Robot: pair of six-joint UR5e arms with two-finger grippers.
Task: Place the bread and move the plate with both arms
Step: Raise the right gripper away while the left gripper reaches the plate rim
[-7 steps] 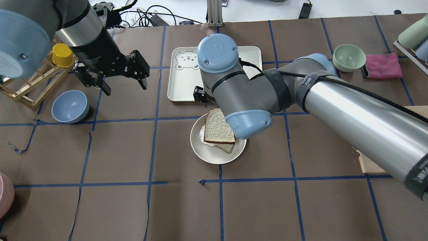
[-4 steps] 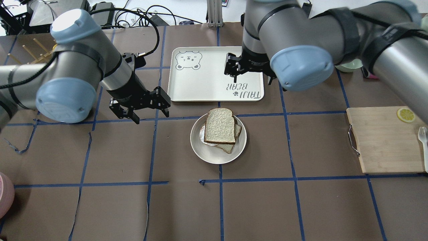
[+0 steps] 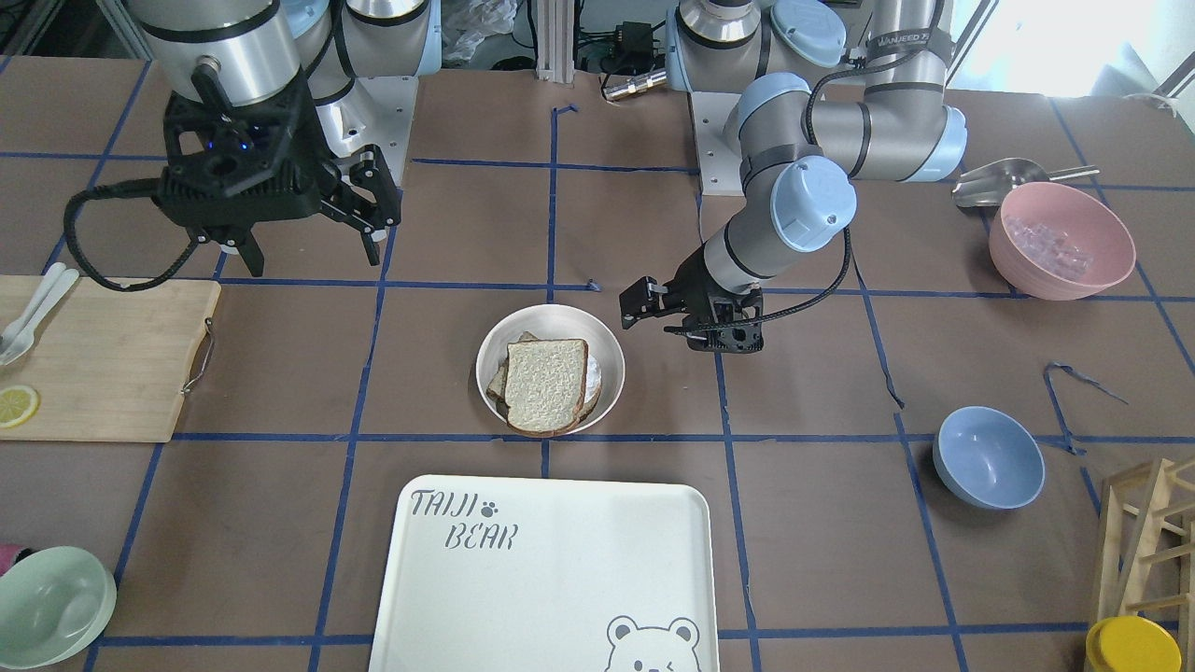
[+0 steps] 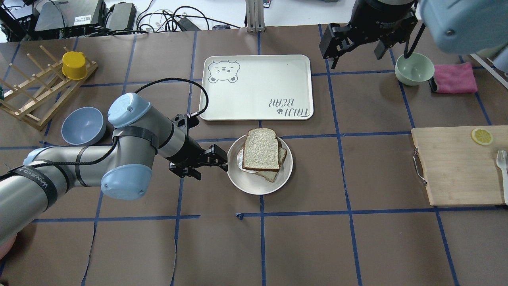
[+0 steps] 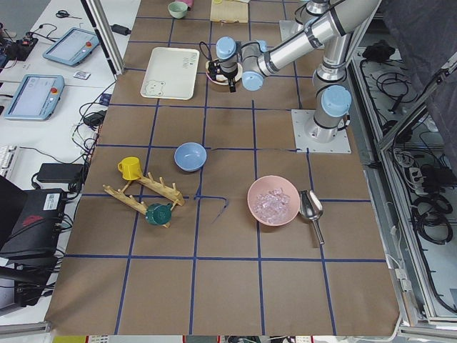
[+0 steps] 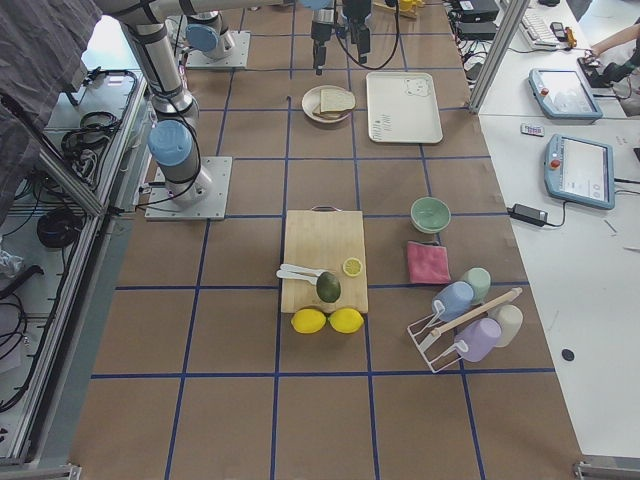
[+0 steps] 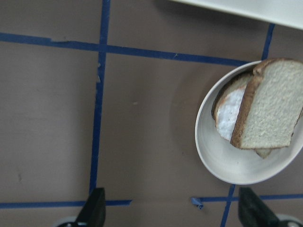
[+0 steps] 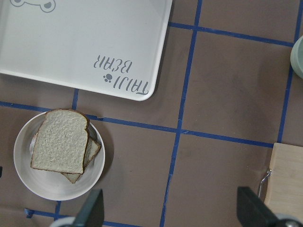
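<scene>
The bread (image 4: 260, 149) lies flat on top of another slice with a fried egg, inside the round off-white plate (image 4: 254, 186) at the table's middle. It also shows in the front view (image 3: 546, 385) on the plate (image 3: 523, 319). My left gripper (image 4: 208, 165) is open and empty, low beside the plate's left rim; in the left wrist view (image 7: 173, 215) the plate (image 7: 222, 168) sits to the right. My right gripper (image 4: 354, 47) is open and empty, raised high at the back right, far from the plate. The right wrist view (image 8: 171, 215) shows the bread (image 8: 59, 142) from above.
The white bear-print tray (image 4: 254, 87) lies just behind the plate. A pale green bowl (image 4: 414, 67) and a pink cloth (image 4: 454, 77) are at the back right. A wooden cutting board (image 4: 456, 167) is at the right, and a blue bowl (image 4: 83, 126) and a rack with a yellow cup (image 4: 73, 65) at the left.
My left arm came down and in from the back left to the plate's left rim. My right arm pulled away from over the plate to the back right. The bread stays on the plate.
</scene>
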